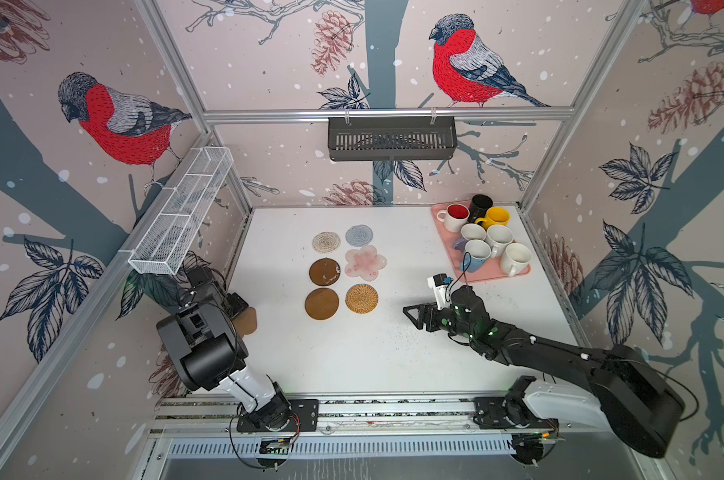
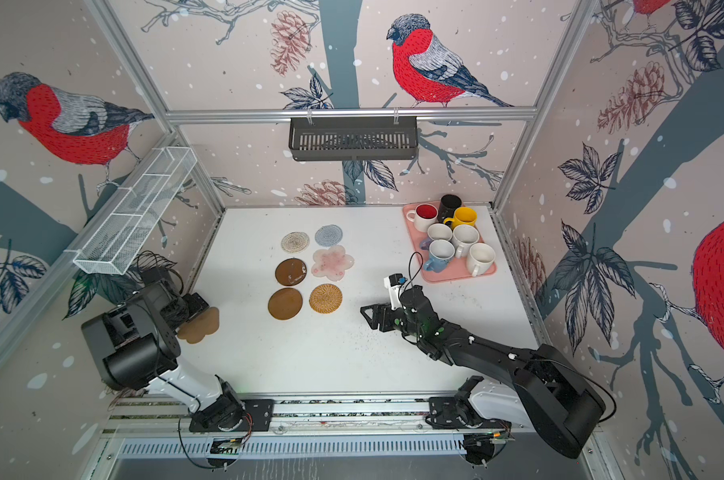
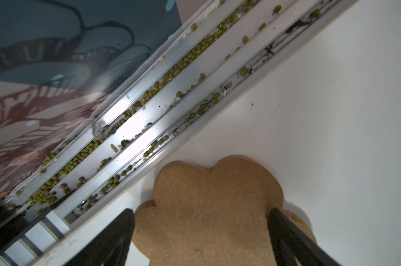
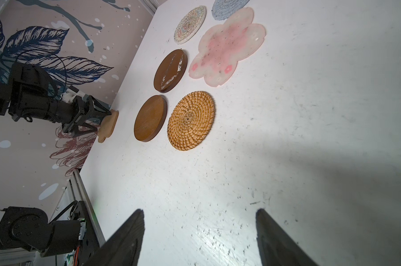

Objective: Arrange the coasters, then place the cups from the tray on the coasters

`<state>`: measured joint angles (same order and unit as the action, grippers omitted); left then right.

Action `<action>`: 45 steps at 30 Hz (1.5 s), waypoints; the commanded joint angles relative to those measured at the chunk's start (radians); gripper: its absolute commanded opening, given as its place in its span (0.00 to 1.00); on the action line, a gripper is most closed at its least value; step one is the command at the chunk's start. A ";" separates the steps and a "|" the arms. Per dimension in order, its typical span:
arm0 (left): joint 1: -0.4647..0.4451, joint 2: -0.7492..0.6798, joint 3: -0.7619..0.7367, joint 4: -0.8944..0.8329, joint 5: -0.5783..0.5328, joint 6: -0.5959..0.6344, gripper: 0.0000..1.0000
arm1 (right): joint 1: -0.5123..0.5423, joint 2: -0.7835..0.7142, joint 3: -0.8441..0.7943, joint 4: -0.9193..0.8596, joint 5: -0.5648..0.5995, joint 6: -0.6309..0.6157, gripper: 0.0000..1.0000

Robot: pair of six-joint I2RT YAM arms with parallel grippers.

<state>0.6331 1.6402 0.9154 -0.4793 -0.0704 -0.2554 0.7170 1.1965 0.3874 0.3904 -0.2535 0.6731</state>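
When you look down from up high, which job is going on? (Ben)

Laying out the coasters [image 1: 361, 298], I think. In both top views six sit in two neat rows on the white bench [image 1: 352, 357]. The tan cork flower-shaped coaster [image 2: 200, 328] lies alone at the left edge, well apart from them, under the left claw [image 2: 198, 311]. All seven ceramic cups with handles [image 1: 515, 258] stand on the flat salmon-pink tray [image 1: 499, 277]. The right claw [image 1: 413, 318] hangs over bare bench between rows and tray. (Mia)

What does the left wrist view show? (Ben)

Its two black fingers [image 3: 116, 230] stand wide apart. The cork flower lies flat between them, and one finger covers a bit of its edge. It does not look squeezed. (Mia)

And the right wrist view? (Ben)

That claw is spread wide with nothing in it, only bench. (Mia)

So what comes next? (Ben)

My guess: pinch the cork flower's rim, lift it, and set it beside the rows. It is thin and flat, so the fingers must go low. (Mia)
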 commanded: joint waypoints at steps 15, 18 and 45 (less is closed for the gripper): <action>0.004 -0.015 0.010 0.001 0.018 0.011 0.89 | -0.001 -0.011 0.001 0.000 0.017 -0.019 0.76; 0.004 -0.004 0.029 -0.010 0.009 0.011 0.92 | -0.001 -0.008 0.002 0.000 0.017 -0.021 0.76; -0.046 0.055 -0.008 0.005 0.082 0.023 0.83 | -0.004 -0.020 -0.001 -0.005 0.021 -0.021 0.76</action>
<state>0.6079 1.6791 0.9253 -0.4263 -0.0490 -0.2398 0.7128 1.1847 0.3878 0.3893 -0.2405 0.6559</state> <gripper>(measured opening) 0.830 0.760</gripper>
